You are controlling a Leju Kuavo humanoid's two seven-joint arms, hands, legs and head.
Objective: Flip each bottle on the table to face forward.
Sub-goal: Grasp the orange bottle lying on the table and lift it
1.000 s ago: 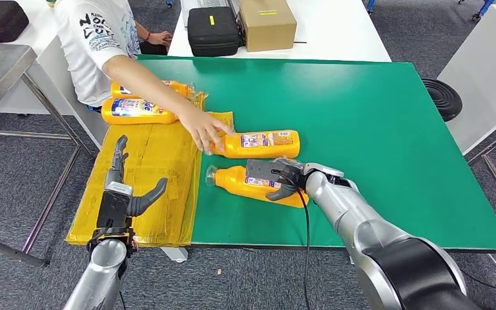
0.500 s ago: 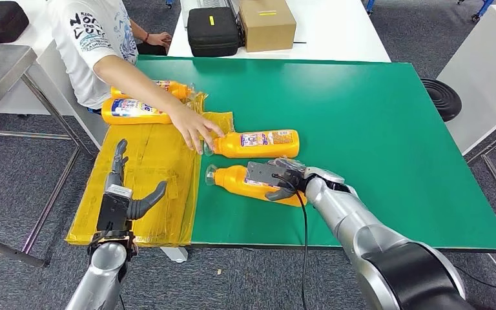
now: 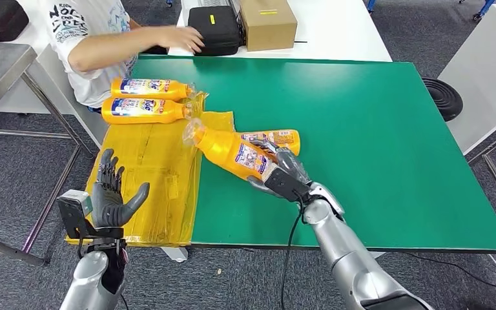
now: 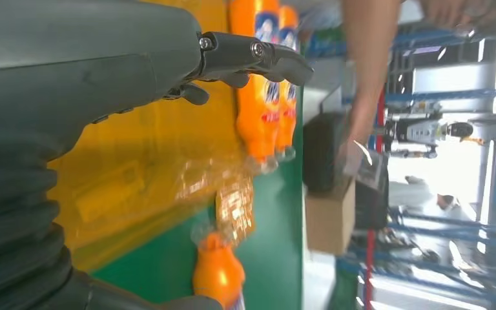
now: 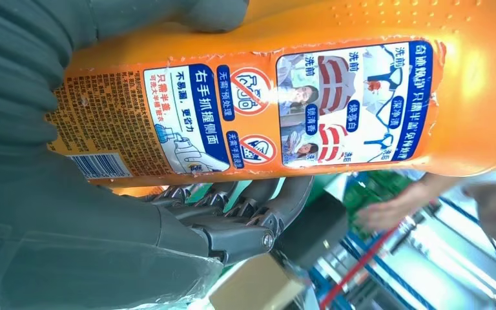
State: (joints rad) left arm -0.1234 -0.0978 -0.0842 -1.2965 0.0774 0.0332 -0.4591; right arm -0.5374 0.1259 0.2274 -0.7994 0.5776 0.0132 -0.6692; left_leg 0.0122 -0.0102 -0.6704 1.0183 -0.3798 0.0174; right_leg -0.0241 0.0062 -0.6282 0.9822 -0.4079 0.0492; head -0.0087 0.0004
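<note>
The bench [image 3: 387, 129] has a green top, and a crinkled yellow plastic sheet [image 3: 145, 174] covers its left end. Two orange bottles [image 3: 143, 98] lie side by side at the far edge of that sheet, caps toward the green. A third orange bottle [image 3: 283, 137] lies flat on the green just right of the sheet (partly hidden by a raised bottle in front). Grey carpet floor [image 3: 13, 181] surrounds the bench.

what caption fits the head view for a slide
Right hand lifts one orange bottle off the green table while the left hand waits open over the yellow sheet.
</note>
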